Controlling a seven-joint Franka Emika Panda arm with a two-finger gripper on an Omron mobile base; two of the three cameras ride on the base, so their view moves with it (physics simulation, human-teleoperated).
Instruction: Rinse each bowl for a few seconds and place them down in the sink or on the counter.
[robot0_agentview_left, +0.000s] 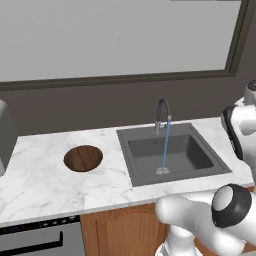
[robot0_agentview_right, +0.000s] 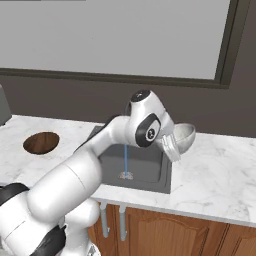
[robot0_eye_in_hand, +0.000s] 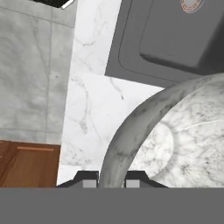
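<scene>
The gripper (robot0_eye_in_hand: 111, 178) is pinched tight on the rim of the pale grey-white bowl (robot0_eye_in_hand: 175, 135), one finger (robot0_eye_in_hand: 85, 180) outside the wall and the other inside, with the rim running up between them. In the right base view the same bowl (robot0_agentview_right: 182, 136) hangs tipped on its side at the end of the hand (robot0_agentview_right: 170, 145), held in the air above the counter (robot0_agentview_right: 215, 175), just to the right of the sink (robot0_agentview_right: 150, 172). The arm sweeps up from the lower left, elbow bent over the basin, wrist turned down toward the marble. A thin blue stream of water (robot0_agentview_left: 165, 145) falls from the arched faucet (robot0_agentview_left: 161, 115) down to the drain. The dark brown bowl (robot0_agentview_left: 83, 158) sits upright on the counter to the left of the sink, well apart from the hand. From the hand view, the marble top lies beneath the bowl, with the sink's corner and drain at the top.
</scene>
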